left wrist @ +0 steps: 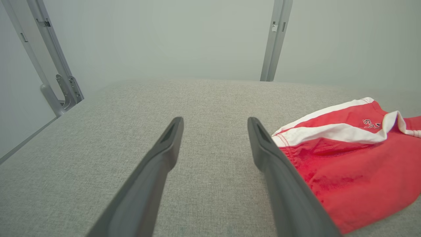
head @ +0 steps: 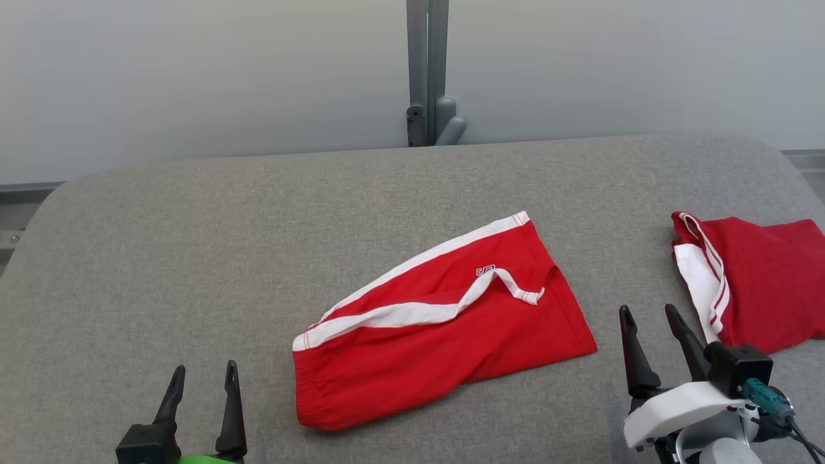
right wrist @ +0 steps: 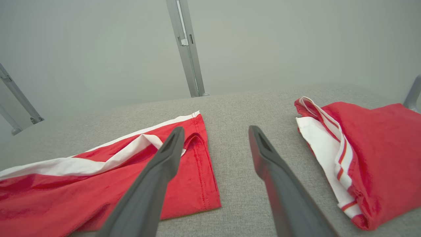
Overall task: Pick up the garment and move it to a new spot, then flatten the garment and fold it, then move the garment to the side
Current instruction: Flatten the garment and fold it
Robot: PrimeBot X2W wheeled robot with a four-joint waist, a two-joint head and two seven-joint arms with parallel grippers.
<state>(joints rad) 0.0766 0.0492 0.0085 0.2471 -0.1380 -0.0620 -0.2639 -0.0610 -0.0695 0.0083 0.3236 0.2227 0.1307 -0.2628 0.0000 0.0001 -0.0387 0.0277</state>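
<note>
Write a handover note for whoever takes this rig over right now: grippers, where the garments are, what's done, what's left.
Left gripper: jaws open, empty, near-left of the centre garment.
Right gripper: jaws open, empty, between the two garments.
Centre garment: red, mid grey pad, roughly folded, white band flipped across it.
Second garment: red, folded at the pad's right edge; looks finished.
Left: probably neaten the centre fold, then move it aside.

Soft matt red cloth garment [head: 445, 328], coarse grey woven fabric table [head: 193, 258], smooth grey metal post [head: 427, 71]
</note>
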